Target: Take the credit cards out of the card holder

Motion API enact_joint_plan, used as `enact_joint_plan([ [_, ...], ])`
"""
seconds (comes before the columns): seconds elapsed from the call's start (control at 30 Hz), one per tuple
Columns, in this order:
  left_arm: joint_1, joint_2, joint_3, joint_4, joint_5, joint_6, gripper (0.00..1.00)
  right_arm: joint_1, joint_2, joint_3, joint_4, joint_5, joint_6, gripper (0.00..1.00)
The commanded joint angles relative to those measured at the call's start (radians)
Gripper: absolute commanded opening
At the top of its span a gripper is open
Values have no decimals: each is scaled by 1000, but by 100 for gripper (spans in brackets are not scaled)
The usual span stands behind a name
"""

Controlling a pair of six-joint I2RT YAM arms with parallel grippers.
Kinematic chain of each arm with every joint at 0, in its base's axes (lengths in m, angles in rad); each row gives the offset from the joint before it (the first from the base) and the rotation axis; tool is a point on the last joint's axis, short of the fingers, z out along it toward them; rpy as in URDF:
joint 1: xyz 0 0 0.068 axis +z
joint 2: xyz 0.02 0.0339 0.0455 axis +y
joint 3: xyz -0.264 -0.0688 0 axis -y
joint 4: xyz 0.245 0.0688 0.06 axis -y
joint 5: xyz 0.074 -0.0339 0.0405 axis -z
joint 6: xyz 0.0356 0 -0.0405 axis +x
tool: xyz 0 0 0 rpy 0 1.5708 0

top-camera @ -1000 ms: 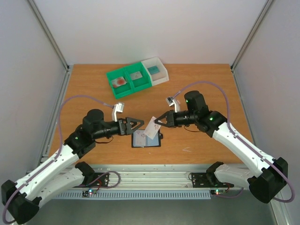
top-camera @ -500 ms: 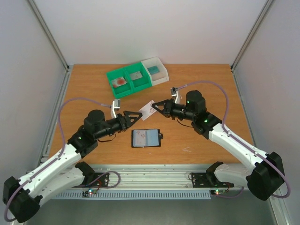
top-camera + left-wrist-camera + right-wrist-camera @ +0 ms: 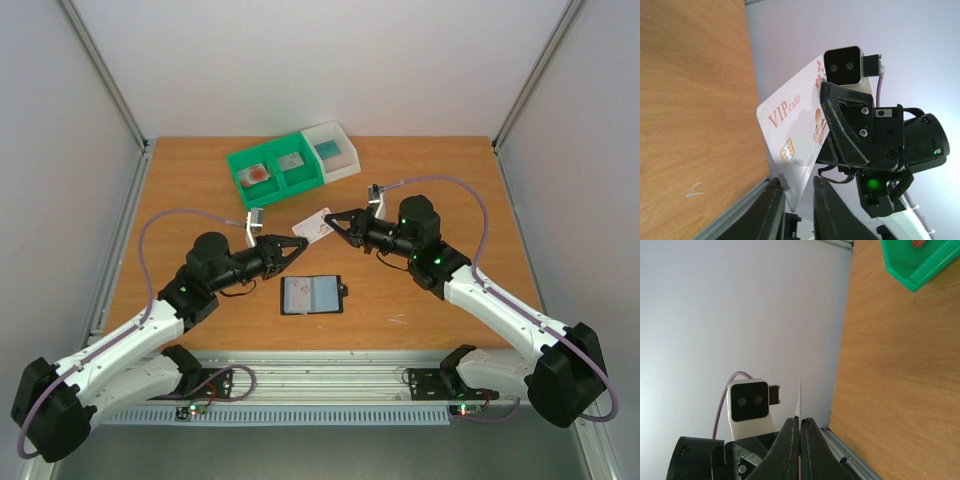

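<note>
The card holder (image 3: 312, 294) lies open on the table, its grey-blue pockets up. Above and behind it my right gripper (image 3: 332, 220) is shut on a whitish credit card (image 3: 318, 225) held in the air. The left wrist view shows the face of this credit card (image 3: 795, 132), printed VIP CARD with a gold chip. My left gripper (image 3: 302, 242) meets it from the left. Its jaws (image 3: 796, 182) are narrow, with the card's lower corner between them and a gap still showing. In the right wrist view the credit card (image 3: 800, 397) is edge-on, pinched in my right gripper (image 3: 800, 421).
A green bin (image 3: 275, 172) with a red-blotched card (image 3: 258, 173) and a white bin (image 3: 333, 150) stand at the back of the table. The green bin's corner (image 3: 920, 260) shows in the right wrist view. White walls enclose the table.
My right gripper lifted the card off the holder and carried it back. My left gripper came up to the card and its jaws narrowed around the card's corner.
</note>
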State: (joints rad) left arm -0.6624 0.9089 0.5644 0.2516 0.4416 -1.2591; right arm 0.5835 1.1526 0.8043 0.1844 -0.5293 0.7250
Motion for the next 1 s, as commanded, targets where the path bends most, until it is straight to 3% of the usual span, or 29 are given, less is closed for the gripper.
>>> enact_joint_plan([
  [0.0, -3, -8, -1, 93, 4, -12, 11, -4, -14, -11, 28, 13, 13, 1],
  [0.1, -2, -14, -2, 89, 0, -10, 1, -4, -14, -14, 29, 12, 13, 1],
  [0.2, -3, -12, 9, 58, -4, 4, 0, -4, -10, -18, 24, 12, 7, 1],
  [0.3, -3, -5, 18, 28, -4, 32, 0, -4, -6, -17, 8, 4, -13, 8],
  [0.53, 13, -1, 35, -79, -33, 127, 0, -4, -48, -17, -142, 22, -150, 42],
  [0.8, 107, 39, 121, -262, -23, 254, 0, -4, -132, -32, -350, 56, -298, 98],
  [0.97, 184, 97, 198, -395, -42, 339, 1, -4, -188, -37, -463, 79, -369, 98],
])
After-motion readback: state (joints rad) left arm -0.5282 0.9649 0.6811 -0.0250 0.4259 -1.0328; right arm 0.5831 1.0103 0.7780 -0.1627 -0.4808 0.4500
